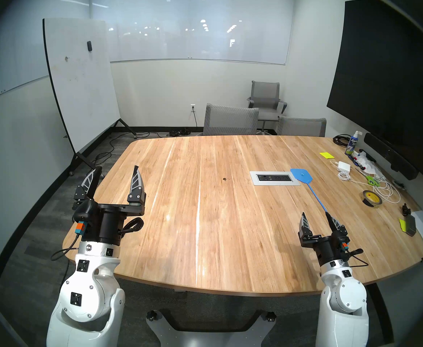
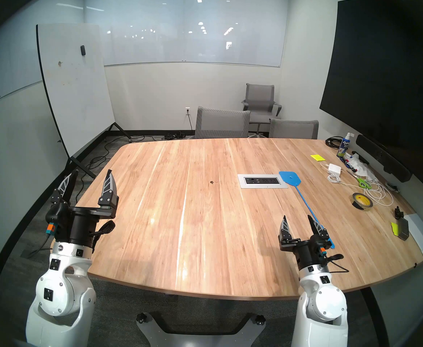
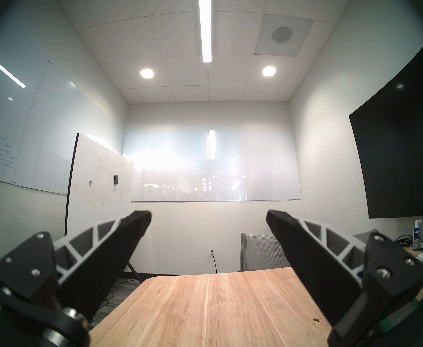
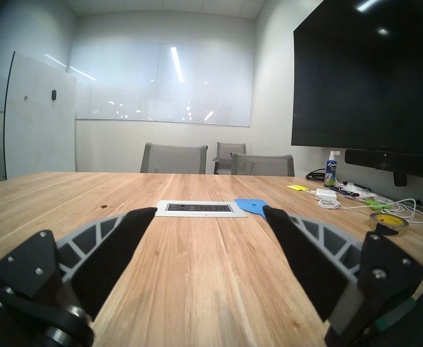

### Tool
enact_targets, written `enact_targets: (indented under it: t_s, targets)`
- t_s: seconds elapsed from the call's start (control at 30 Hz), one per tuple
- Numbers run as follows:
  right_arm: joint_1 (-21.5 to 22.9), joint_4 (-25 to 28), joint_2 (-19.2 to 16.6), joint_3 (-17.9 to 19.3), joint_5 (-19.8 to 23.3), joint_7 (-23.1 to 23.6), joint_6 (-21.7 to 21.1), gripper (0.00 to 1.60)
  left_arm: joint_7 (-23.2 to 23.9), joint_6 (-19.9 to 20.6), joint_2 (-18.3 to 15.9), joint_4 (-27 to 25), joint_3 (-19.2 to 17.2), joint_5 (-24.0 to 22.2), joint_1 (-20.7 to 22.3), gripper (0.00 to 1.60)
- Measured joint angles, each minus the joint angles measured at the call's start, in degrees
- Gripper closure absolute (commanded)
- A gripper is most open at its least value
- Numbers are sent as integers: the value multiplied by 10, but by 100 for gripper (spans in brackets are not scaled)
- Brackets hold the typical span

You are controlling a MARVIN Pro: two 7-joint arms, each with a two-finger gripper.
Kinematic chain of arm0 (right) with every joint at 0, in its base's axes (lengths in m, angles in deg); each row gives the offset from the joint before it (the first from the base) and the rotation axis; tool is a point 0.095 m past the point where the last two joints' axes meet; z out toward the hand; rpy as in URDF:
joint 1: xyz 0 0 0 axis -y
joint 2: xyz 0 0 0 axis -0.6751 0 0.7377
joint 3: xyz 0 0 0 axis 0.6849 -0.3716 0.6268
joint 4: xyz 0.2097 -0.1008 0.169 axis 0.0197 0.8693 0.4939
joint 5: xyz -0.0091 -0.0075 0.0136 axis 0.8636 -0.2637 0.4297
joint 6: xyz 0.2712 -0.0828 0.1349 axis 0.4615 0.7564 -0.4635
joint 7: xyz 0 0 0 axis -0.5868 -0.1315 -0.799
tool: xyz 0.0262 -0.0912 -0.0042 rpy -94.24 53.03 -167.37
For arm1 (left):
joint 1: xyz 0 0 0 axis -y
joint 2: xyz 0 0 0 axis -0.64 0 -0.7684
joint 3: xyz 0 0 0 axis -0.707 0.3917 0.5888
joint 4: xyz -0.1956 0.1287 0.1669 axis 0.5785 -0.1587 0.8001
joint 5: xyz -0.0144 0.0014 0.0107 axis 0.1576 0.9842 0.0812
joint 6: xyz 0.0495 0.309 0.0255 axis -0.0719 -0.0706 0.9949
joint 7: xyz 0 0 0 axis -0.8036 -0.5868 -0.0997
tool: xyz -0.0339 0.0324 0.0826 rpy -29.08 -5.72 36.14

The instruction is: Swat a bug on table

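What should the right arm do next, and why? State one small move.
Probably shift the right gripper slightly right and down over the blue swatter handle. Both grippers are open and empty, the swatter lies flat on the table, and the bug sits unswatted left of the outlet panel.

White rounded arm shells (image 1: 90,286) carry black square marks and small screws; black wrists, an orange-teal connector (image 1: 79,228) with cable, grey-ribbed black fingers (image 1: 137,180).
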Motion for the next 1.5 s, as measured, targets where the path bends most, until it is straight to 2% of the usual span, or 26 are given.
enact_targets:
  t_s: [1.03,1.5]
  targets:
    - [0,-3,0,0,-4,-5,0,0,0,0,0,0,0,0,0,0]
    - [12,-10,-8,10,-24,-20,-41,0,0,0,0,0,0,0,0,0]
